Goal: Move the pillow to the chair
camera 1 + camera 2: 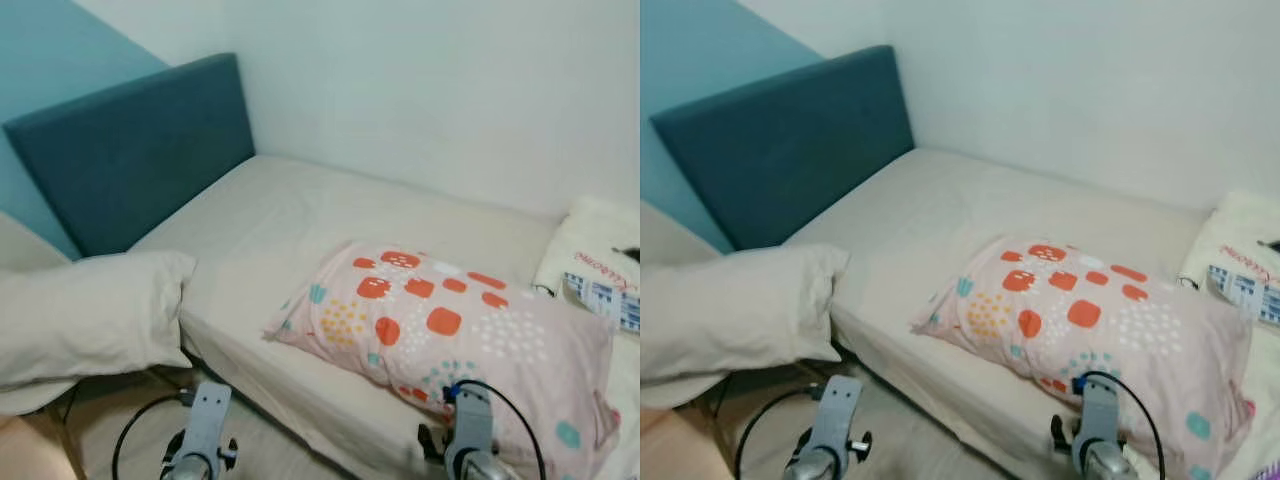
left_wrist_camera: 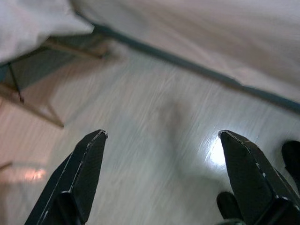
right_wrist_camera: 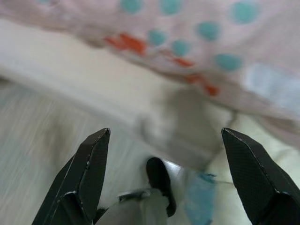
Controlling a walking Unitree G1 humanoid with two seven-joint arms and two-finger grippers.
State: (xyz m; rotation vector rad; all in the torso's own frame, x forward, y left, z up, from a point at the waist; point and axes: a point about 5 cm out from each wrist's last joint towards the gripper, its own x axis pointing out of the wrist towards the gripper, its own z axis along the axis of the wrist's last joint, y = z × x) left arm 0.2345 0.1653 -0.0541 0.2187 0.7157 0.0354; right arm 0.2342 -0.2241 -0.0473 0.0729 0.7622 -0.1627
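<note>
The patterned pillow lay on the bed, near its front edge. Both grippers, left gripper and right gripper, hung low with fingers apart, holding nothing. Advised: raise both, take the pillow by opposite ends, and grip deep into the soft fabric.

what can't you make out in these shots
- Chair under the white pillow: covered by it in the head views; only the backrest, seat edge and thin legs show.
- Patterned pillow: lower right corner cut off by the frame edge.
- Printed package on the bed: cut off at the right edge, print too small.
- Right wrist view: blurred.
</note>
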